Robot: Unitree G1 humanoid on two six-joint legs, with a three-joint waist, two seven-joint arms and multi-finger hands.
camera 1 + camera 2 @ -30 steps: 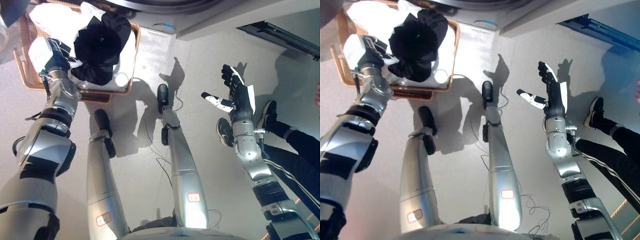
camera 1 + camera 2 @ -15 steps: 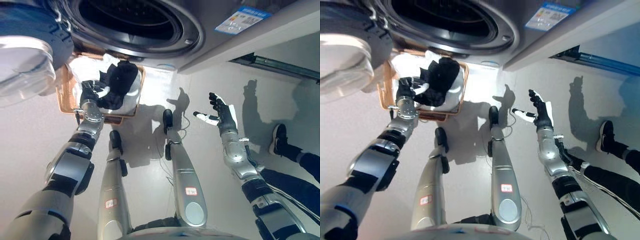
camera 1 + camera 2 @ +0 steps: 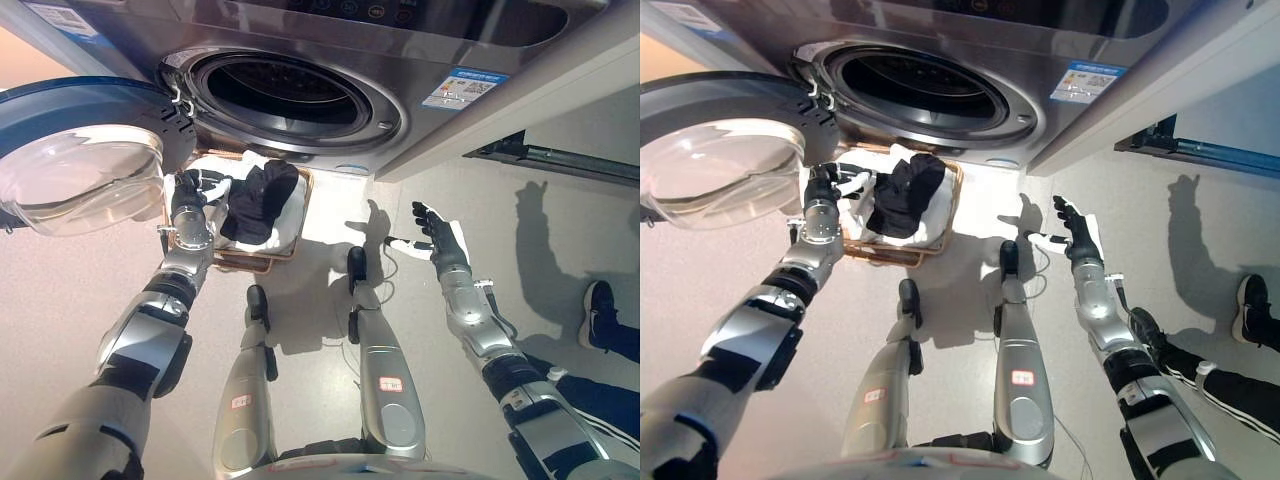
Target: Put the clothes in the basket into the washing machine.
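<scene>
The washing machine (image 3: pixel 420 40) stands ahead with its round drum opening (image 3: pixel 290 95) uncovered and its door (image 3: pixel 85 155) swung out to the left. Below it a wicker basket (image 3: pixel 300 215) holds white clothes (image 3: pixel 930 228) with a black garment (image 3: pixel 262 197) on top. My left hand (image 3: pixel 192 192) is at the basket's left side, its fingers curled on the left edge of the black garment. My right hand (image 3: pixel 437 232) is open and empty above the floor, to the right of the basket.
A person's shoe (image 3: pixel 600 315) and dark trouser leg (image 3: pixel 600 375) lie on the floor at the right. A dark rail (image 3: pixel 560 157) runs along the base of the wall right of the machine. The open door overhangs the floor left of the basket.
The camera has pulled back and tilted up, so the machine's drum and door now show. My left hand has stayed at the basket by the black garment. The right hand stays open.
</scene>
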